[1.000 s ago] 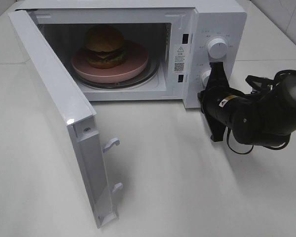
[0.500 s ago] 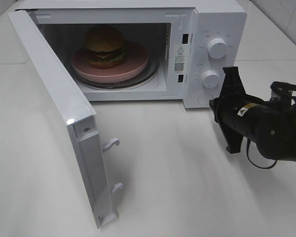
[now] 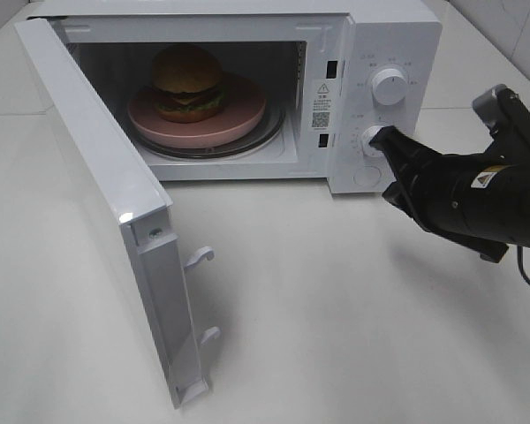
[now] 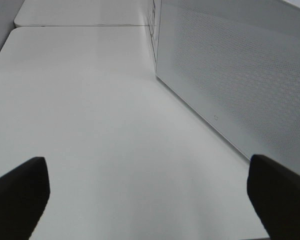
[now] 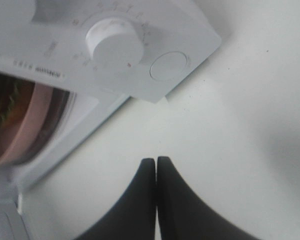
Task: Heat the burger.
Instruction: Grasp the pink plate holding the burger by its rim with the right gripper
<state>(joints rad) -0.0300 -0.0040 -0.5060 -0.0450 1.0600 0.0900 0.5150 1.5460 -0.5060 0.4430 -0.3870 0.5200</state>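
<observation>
The burger [image 3: 188, 83], with a brown bun and a green lettuce edge, sits on a pink plate [image 3: 238, 119] inside the white microwave [image 3: 397, 35], whose door [image 3: 97, 177] stands wide open. My right gripper [image 3: 382, 138] is shut and empty. Its tip lies just in front of the lower knob [image 5: 114, 40] of the control panel, and I cannot tell whether it touches. In the right wrist view the closed fingers [image 5: 149, 172] point toward the panel. My left gripper [image 4: 147, 167] is open and empty over bare table, beside the perforated door panel [image 4: 240, 75].
The upper knob [image 3: 389, 86] and a round button [image 5: 169, 66] are on the panel. The open door juts out toward the front left, with latch hooks [image 3: 199, 258] on its edge. The white table [image 3: 336, 336] spreads in front.
My right gripper drew back from the lower knob to the right, then turned so its shut tip points left at the knob. The door and burger have not moved.
</observation>
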